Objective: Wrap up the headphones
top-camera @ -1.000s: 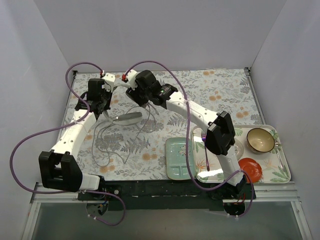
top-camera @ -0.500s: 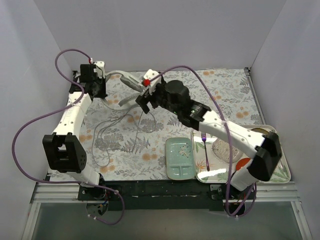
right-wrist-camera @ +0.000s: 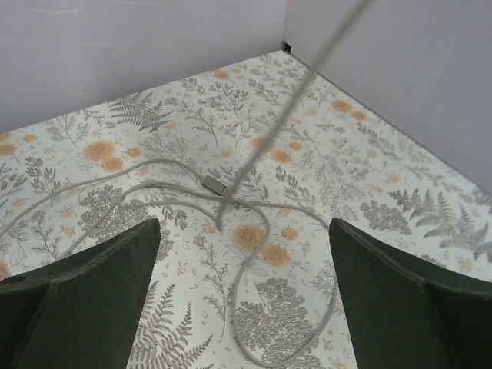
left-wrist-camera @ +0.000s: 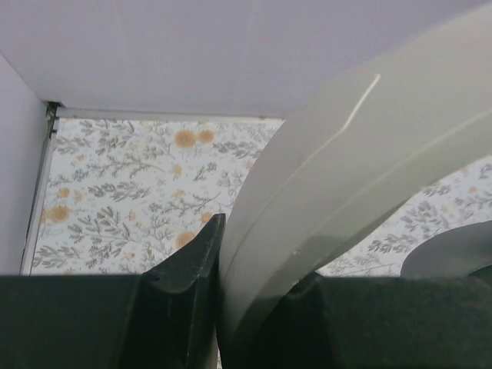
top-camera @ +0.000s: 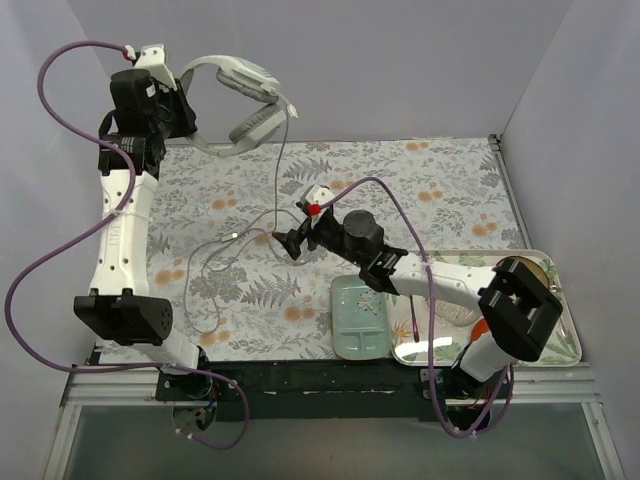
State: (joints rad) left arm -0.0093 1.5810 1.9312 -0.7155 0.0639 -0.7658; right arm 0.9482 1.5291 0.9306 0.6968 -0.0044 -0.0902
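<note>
The left claw point(top-camera: 183, 105) clamps the headphones point(top-camera: 245, 85) aloft so the cord point(top-camera: 278, 170) hangs free; the right claw point(top-camera: 290, 243) gapes over its loops.

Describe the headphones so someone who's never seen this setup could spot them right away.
Find the floral table, then look above its far left corner, where the left gripper holds the headphones up in front of the back wall. They are the only white-and-grey arch with padded cups, and their thin grey cord drops to loops on the table, unlike the thick purple cables.
</note>
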